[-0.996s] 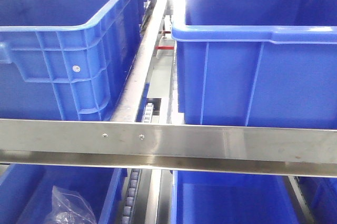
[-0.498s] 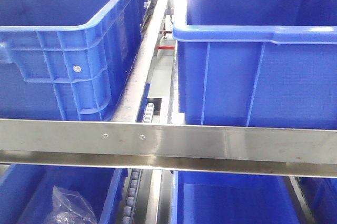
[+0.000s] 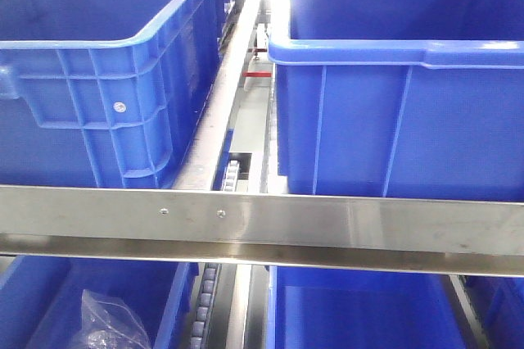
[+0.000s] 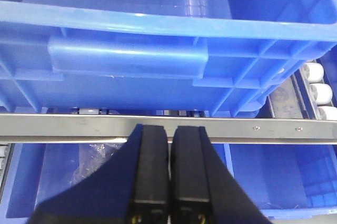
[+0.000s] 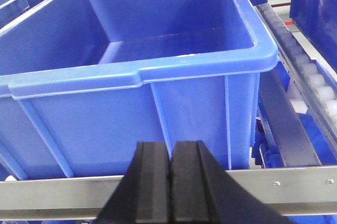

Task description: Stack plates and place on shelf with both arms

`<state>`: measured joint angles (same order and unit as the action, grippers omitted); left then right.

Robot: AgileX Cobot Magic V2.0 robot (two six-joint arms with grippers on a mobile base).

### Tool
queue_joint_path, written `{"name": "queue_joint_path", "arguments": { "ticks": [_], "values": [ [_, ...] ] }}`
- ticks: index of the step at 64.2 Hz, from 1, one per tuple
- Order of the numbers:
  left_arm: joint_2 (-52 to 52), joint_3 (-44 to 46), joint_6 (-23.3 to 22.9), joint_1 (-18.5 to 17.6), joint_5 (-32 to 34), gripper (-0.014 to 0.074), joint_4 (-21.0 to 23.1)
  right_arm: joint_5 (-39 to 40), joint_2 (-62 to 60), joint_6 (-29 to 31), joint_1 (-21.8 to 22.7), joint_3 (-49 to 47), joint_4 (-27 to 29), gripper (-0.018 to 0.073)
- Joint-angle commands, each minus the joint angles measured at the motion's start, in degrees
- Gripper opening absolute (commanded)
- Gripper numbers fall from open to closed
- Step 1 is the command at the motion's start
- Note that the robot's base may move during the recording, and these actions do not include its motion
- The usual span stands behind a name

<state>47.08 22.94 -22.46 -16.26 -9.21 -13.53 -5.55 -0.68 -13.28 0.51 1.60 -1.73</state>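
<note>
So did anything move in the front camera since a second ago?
Nothing visibly changed. The two big blue plastic bins, the shiny metal shelf rail and the crinkly clear plastic bag sit exactly as before. No plates are in view.

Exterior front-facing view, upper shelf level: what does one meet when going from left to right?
Left blue bin → metal divider rail between the bins → gap with a red-marked part → right blue bin.
</note>
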Motion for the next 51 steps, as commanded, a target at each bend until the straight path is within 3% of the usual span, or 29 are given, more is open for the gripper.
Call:
{"name": "queue_joint_path", "arguments": {
  "ticks": [1, 33, 37, 51],
  "values": [
    [-0.3, 1.6, -0.3, 0.1, 4.4, 0.0097, 0.2, 4.6, -1.0, 0.2, 0.2, 0.1, -0.2, 0.0015],
    [-2.2, 1.6, -0.3, 0.1, 4.5, 0.0097, 0.2, 4.6, -1.0, 0.2, 0.2, 0.1, -0.2, 0.0015],
    [-2.7, 1.6, -0.3, 0.1, 5.0, 0.0097, -1.5, 4.6, -1.0, 0.2, 0.2, 0.1, -0.2, 0.0015],
    [-14.2, -3.9, -0.3, 0.1, 6.7, 0.0097, -4.6, 4.6, -1.0, 0.2, 0.2, 0.1, -0.2, 0.0015]
  ]
}}
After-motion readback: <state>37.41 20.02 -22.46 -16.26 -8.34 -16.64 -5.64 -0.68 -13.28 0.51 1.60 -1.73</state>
